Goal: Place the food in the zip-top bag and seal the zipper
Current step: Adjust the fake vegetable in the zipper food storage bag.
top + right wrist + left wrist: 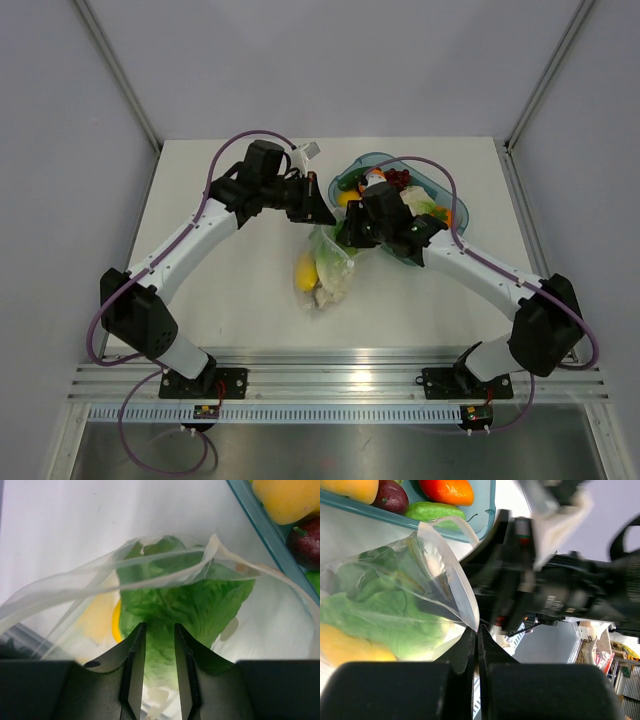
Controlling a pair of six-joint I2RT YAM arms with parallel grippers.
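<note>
The clear zip-top bag [330, 272] lies on the white table in front of the teal tray [372, 158], its mouth open toward the tray. Inside it are a yellow lemon [306, 270] and green lettuce [336, 252]. My left gripper [322, 212] is shut on the bag's mouth edge; in the left wrist view its jaws [478, 630] pinch the pale rim of the bag [455, 580]. My right gripper [347, 238] is at the bag mouth. In the right wrist view its narrowly parted fingers [160, 626] are empty, in front of the lettuce [190, 600] under the bag's rim [165, 560], with the lemon [116, 625] beside it.
The teal tray [487, 510] holds an orange piece [447, 490], a green cucumber [432, 511], a dark red fruit [392, 497] and other toy food. In the right wrist view its rim [260, 525] runs along the upper right. Grey walls enclose the table.
</note>
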